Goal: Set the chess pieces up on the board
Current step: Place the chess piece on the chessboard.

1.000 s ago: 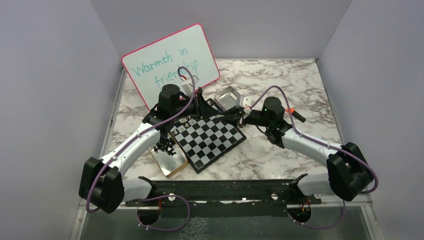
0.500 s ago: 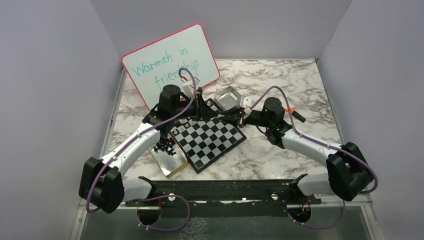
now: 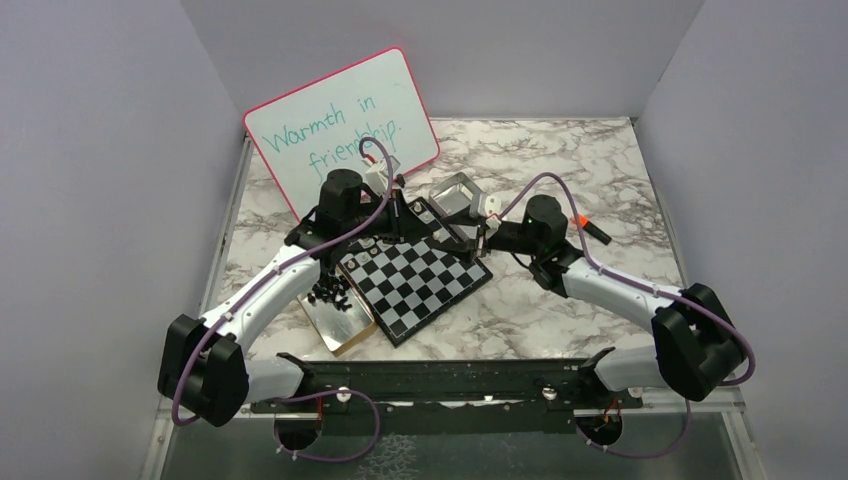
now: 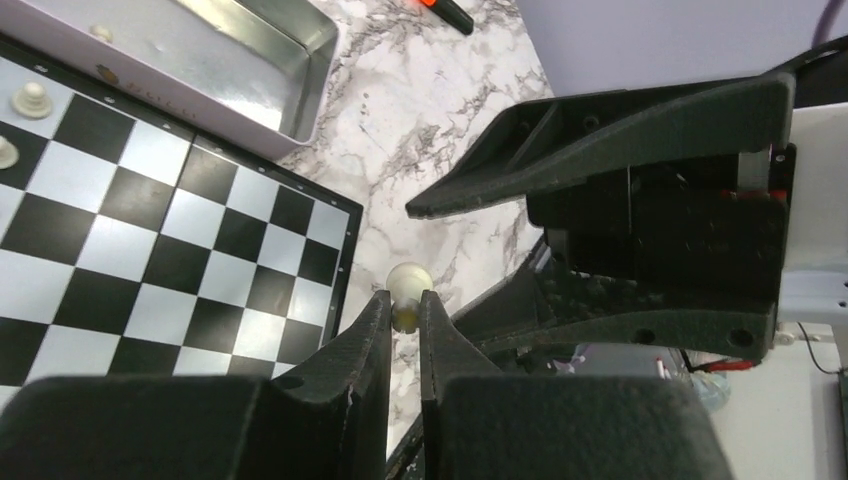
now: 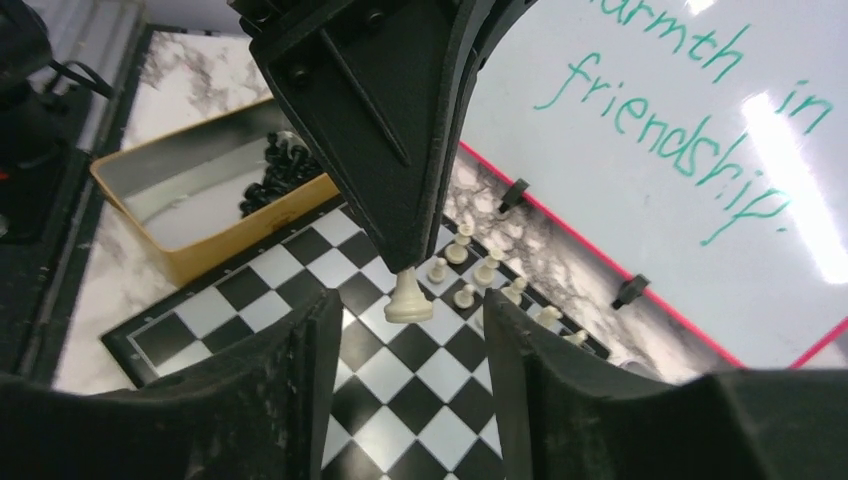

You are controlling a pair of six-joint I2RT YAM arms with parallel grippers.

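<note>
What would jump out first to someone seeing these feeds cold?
Both arms meet above the far side of the board, where the left end effector pinches a cream-white piece while the right end effector stands open around it. Behind them leans a pink-rimmed whiteboard reading "Warmth in friendship", and a tin of black pieces sits at the board's left.

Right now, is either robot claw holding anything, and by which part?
The left gripper pinches a cream-white chess piece by its top, its base hanging free. The right gripper stands open and holds nothing.
</note>
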